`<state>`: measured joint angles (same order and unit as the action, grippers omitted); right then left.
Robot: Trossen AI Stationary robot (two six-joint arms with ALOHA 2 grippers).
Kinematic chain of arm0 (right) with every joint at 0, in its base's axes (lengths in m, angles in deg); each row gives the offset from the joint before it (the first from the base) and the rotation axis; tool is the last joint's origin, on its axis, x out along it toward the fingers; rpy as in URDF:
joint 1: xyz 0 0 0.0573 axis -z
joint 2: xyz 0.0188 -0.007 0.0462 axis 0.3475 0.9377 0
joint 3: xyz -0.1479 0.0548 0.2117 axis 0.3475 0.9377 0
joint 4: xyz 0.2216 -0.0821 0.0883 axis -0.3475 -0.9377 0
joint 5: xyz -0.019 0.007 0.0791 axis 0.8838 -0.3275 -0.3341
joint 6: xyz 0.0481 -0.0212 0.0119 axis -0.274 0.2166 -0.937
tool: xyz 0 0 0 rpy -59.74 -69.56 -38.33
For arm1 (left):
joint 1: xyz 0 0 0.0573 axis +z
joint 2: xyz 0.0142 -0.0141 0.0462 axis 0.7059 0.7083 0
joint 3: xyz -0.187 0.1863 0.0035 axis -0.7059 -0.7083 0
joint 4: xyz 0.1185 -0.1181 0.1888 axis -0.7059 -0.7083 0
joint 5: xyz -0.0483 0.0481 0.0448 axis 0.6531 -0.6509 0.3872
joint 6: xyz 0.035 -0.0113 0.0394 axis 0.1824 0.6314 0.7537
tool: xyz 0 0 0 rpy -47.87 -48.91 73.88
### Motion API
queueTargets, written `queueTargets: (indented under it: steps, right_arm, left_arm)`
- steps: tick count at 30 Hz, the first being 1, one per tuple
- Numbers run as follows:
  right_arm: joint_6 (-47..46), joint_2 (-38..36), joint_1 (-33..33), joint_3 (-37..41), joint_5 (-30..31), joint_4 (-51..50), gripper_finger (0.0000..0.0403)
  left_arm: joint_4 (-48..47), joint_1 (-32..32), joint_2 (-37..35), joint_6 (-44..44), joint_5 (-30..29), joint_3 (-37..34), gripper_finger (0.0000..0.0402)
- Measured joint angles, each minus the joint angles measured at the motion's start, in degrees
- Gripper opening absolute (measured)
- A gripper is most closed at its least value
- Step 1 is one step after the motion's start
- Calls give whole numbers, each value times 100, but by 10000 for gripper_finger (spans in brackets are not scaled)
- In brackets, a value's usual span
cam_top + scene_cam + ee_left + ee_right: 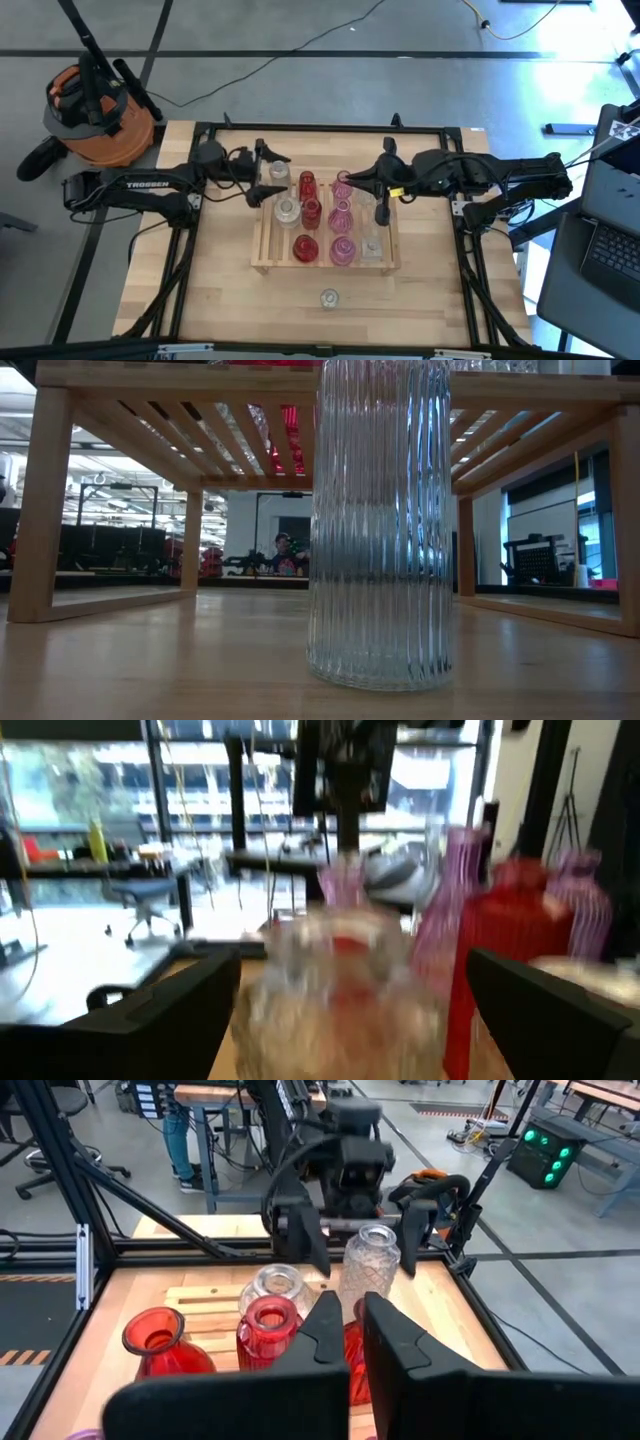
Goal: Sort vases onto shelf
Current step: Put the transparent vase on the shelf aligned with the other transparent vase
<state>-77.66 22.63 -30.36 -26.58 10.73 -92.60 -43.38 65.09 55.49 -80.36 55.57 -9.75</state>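
Glass: clear, pink and red vases stood in rows on the pale slatted shelf [262, 262] at the middle of the table [220, 310]; one clear ribbed vase [328, 298] stood apart on the bare tabletop, in front of the shelf's near edge, upright and filling the low view.

Left gripper [270, 172]: over the shelf's far left corner, fingers spread with a clear cut-glass vase [371, 1262] upright between them; whether the pads pressed on it could not be told.

Right gripper [381, 205]: over the shelf's right rows, fingers drawn together with only a narrow slit between them, nothing visibly held.

Key relation: the cut-glass vase stood with its long axis vertical, neck up, inside the left fingers' gap, just behind a second clear vase [287, 211] and beside a red vase [307, 184].

Lone vase: lay well apart from both grippers, toward the table's near edge, roughly midway between the arms; neither arm was plainly nearer.

Judgement: the left arm's move likely turned on seating or freeing the cut-glass vase without tipping its neighbours.
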Motion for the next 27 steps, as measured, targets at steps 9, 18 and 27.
queueTargets:
  steps: [9,18,27]
  right_arm:
    - [2,0,2,0,0,-122,1]
    - [479,-149,-13,0,-911,-125,1]
    - [1330,-1042,-785,-4,-498,-445,1]
  left_arm:
    - [615,2,-163,-843,-41,268,379]
    - [196,-81,-1014,-2001,-59,1215,379]
    - [-1075,-2026,-1004,-4329,347,2433,356]
